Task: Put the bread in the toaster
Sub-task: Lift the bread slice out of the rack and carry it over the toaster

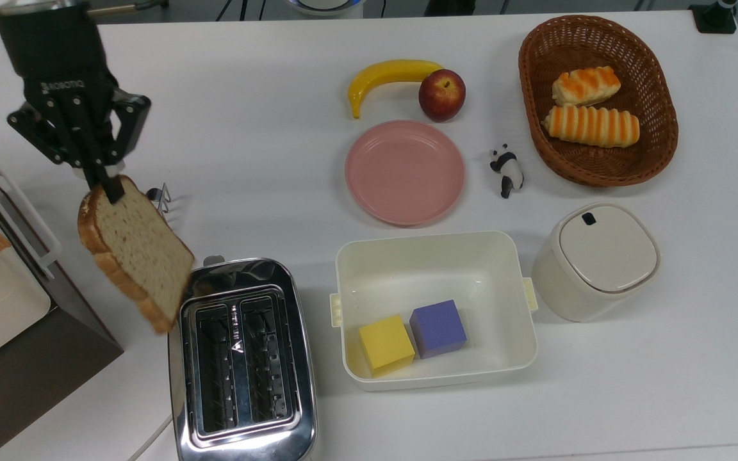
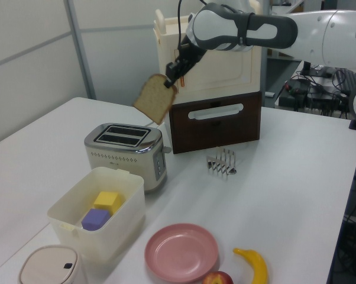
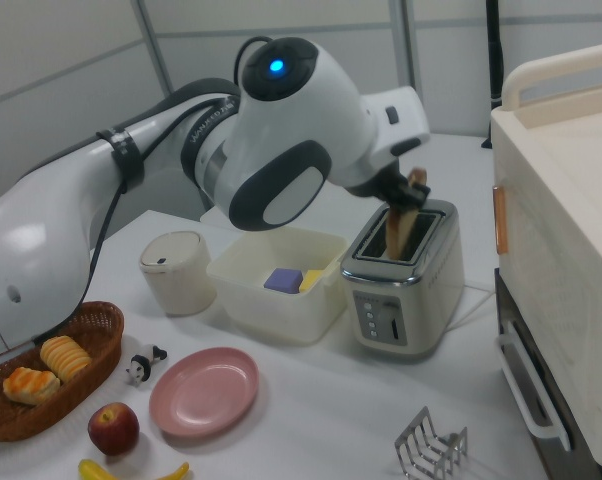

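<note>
A: Top view first: the black two-finger gripper (image 1: 107,182) is clamped on the crust edge of the flat brown wholemeal bread slice (image 1: 136,253), fingers pinched tight on it. The slice hangs away from the fingertips toward the top view's lower right, its far corner overlapping the near-left rim of the shiny chrome two-slot toaster (image 1: 241,362).

B: And the small wire toast rack (image 1: 159,196) sits on the white table (image 1: 254,121), just beside the gripper in the picture.

A: Over to the left view: the gripper (image 2: 169,81) pinches the slice's upper corner; the bread (image 2: 155,99) dangles tilted, in the air above the toaster (image 2: 126,153), not touching it.

B: The rack (image 2: 221,163) stands well apart, by the dark brown drawer cabinet (image 2: 216,120).

A: Right view now: the arm covers the gripper, but the bread (image 3: 404,220) pokes out beneath it, edge-on, right over the toaster (image 3: 403,277) and its slots.
</note>
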